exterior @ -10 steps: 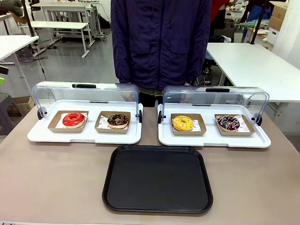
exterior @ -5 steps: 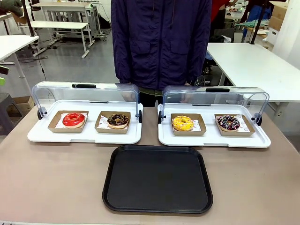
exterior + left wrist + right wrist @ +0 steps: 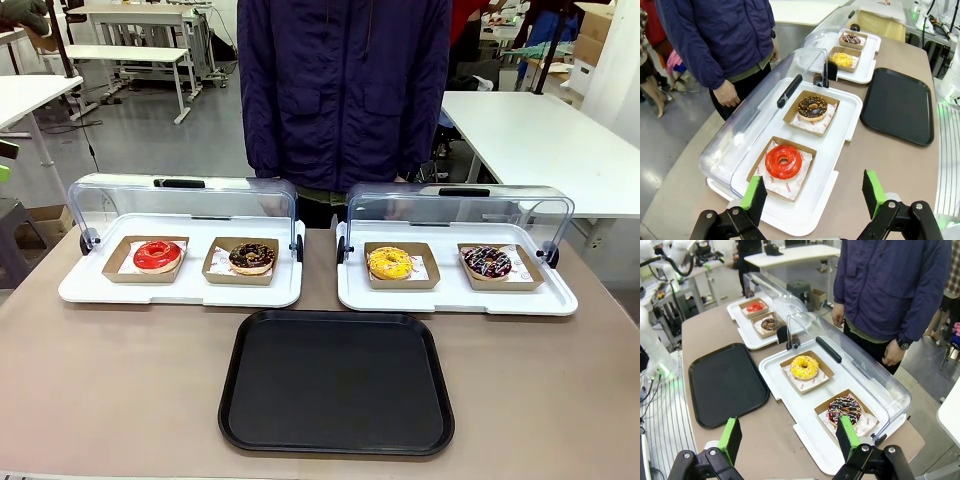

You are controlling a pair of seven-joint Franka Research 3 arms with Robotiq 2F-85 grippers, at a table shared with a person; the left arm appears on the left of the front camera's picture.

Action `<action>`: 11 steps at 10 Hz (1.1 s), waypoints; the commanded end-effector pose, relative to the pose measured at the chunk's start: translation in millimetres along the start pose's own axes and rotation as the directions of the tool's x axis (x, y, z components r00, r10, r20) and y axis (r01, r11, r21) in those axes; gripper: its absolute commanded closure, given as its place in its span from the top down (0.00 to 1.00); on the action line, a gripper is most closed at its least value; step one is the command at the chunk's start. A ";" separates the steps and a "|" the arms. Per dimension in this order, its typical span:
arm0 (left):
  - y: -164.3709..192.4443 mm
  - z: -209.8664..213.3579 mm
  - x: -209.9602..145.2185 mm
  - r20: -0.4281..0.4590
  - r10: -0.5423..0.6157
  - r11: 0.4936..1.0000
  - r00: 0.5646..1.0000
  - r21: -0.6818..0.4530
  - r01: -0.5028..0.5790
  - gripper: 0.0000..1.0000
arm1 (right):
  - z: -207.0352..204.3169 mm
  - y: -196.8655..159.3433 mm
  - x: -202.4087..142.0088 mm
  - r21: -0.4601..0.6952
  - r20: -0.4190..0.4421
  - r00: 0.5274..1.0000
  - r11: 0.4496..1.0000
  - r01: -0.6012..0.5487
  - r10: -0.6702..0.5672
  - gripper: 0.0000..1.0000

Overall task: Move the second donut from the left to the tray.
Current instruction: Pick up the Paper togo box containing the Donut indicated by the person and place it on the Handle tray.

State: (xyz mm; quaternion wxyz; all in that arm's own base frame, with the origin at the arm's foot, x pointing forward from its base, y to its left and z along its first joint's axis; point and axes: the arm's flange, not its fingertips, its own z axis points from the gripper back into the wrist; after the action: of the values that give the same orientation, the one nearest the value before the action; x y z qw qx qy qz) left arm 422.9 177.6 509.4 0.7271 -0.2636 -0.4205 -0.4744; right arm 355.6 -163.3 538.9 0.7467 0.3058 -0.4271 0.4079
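Far left: left gripper [image 3: 813,194] wide open, nothing in it, above the worktop [image 3: 120,380] by the red-glazed donut [image 3: 157,254]. Target is the second donut from the left [image 3: 251,257], in its cardboard boat [image 3: 240,279] on the left white display tray [image 3: 100,290], lid [image 3: 185,205] up. Best to pinch the boat's rim, not the glaze, clear the tray lip and keep it level to the black tray [image 3: 336,381]. Right gripper [image 3: 789,437] wide open, empty.

1. Left tool [image 3: 814,200], bottom edge of frame: spread wide, green pads [image 3: 755,197] facing inward, raised above the table [image 3: 880,165].
2. Right tool [image 3: 789,440], bottom edge of frame: likewise spread wide, green pads [image 3: 846,436] upright, raised above the table [image 3: 765,435].
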 end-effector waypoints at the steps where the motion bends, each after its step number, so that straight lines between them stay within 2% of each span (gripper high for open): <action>1: -0.7 0.5 1.9 0.006 -0.008 1.000 1.000 -0.008 0.008 1.00 | -2.1 -1.9 1.2 -0.001 0.024 0.999 1.000 -0.022 0.022 1.00; 11: -0.7 0.5 1.9 0.006 -0.008 1.000 1.000 -0.008 0.008 1.00 | -2.1 -1.9 1.2 -0.001 0.024 0.999 1.000 -0.022 0.022 1.00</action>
State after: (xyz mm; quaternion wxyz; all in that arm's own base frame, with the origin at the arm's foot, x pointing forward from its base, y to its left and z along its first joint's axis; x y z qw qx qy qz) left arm 422.9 177.6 509.4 0.7271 -0.2636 -0.4205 -0.4744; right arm 355.6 -163.3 538.9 0.7467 0.3058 -0.4271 0.4079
